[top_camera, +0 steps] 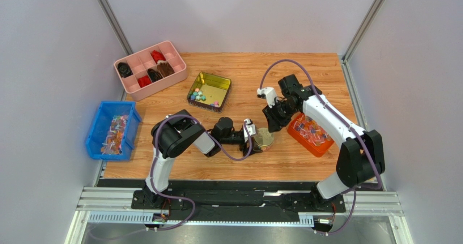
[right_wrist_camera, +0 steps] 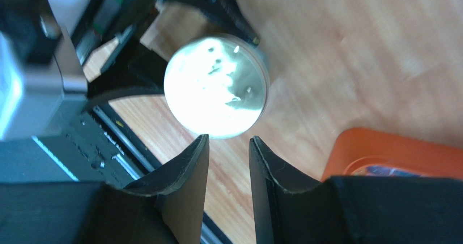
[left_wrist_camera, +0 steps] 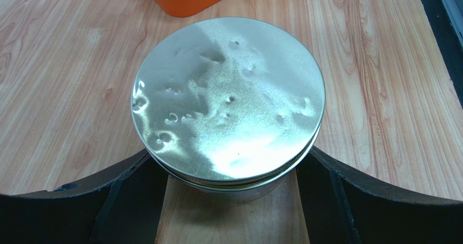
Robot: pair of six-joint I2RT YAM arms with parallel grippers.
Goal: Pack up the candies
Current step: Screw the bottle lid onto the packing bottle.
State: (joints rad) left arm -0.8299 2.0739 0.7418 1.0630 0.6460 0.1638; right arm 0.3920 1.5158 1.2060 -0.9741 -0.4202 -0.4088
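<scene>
We see the candies (top_camera: 201,97) as a small cluster of tiny star-shaped pieces in pale green, blue, pink and yellow. They lie loose in the near-left corner of an open, square, gold-coloured metal tin (top_camera: 218,81), which sits on the wooden table (top_camera: 304,70) beyond and to the left of the round clear jar with a silver metal lid (left_wrist_camera: 228,100). They are too small for us to count. The round jar stands upright near the table's middle, and its flat, shiny lid is pitted with small dents. The left gripper (left_wrist_camera: 228,171) is clamped on this round jar, with one black finger (left_wrist_camera: 138,184) against each side of the wall just under the lid's rim. The right gripper (right_wrist_camera: 229,142) hangs above the round jar on its far right side, its two dark fingers a narrow gap apart with nothing between them. To the right of the round jar is an orange plastic bin (top_camera: 296,131) of wrapped sweets. Well to its left is a blue plastic bin (top_camera: 97,130) of wrapped sweets. Far beyond it to the left is a pink divided tray (top_camera: 174,76) holding dark red and brown pieces.
</scene>
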